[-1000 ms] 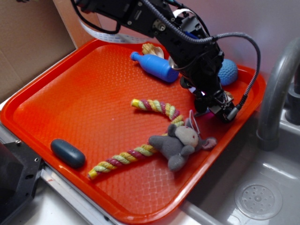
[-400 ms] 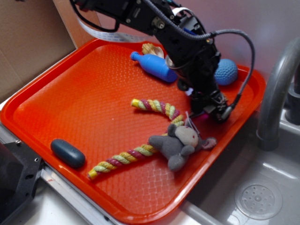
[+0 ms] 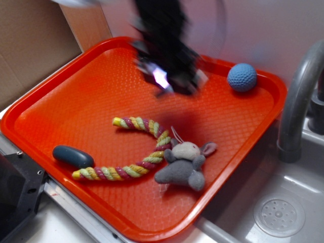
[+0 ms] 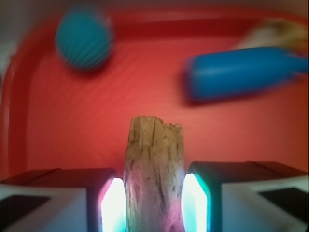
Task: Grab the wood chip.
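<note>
The wood chip (image 4: 154, 154), a rough grey-brown piece with jagged grain, stands upright between my two lit pads (image 4: 114, 205) in the wrist view. My gripper (image 4: 154, 203) is shut on it, and it is held above the orange tray (image 4: 72, 121). In the exterior view the arm is a dark blur over the back middle of the tray, with the gripper (image 3: 169, 81) at its lower end. The chip cannot be made out there.
Blue ball (image 3: 242, 77) at the tray's back right corner. Blue bottle (image 4: 241, 72) and tan seashell (image 4: 275, 31) lie ahead of the gripper. Striped rope toy (image 3: 136, 147), grey plush mouse (image 3: 183, 164) and dark oval stone (image 3: 73, 156) sit toward the front. A sink and faucet (image 3: 298, 101) are on the right.
The arm has swung fast from the tray's right side to its back middle, lifting the chip. Rope toy and plush mouse have shifted left. Bottle and shell are now behind the arm.
</note>
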`<state>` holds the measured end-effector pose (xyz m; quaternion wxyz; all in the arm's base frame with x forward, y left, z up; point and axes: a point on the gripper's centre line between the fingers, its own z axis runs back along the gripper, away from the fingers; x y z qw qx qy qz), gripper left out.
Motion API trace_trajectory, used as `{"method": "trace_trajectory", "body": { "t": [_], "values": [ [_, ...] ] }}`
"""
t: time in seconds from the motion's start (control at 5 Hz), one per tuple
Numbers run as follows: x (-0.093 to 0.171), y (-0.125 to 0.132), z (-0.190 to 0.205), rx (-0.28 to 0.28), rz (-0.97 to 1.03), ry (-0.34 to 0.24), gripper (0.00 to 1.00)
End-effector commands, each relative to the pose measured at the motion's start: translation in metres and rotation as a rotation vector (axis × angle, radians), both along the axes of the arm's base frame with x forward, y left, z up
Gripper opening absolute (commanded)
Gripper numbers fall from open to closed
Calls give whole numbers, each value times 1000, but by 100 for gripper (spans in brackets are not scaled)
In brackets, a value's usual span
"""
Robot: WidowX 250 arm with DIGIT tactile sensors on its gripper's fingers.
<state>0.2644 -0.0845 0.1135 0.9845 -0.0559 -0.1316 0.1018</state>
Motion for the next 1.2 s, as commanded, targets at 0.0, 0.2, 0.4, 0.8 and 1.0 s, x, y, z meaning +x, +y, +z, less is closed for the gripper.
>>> {"method": "trace_trajectory", "body": {
  "t": [0.0,0.2,0.4,0.8,1.0],
  "values": [
    [-29,66,106,-200,136,-127,0],
    [-19,59,141,-107,160,-49,0],
    [-21,56,133,-50,157,-15,0],
    [-23,39,125,-16,121,-12,0],
    [-23,36,122,-17,111,-8,0]
  ]
}}
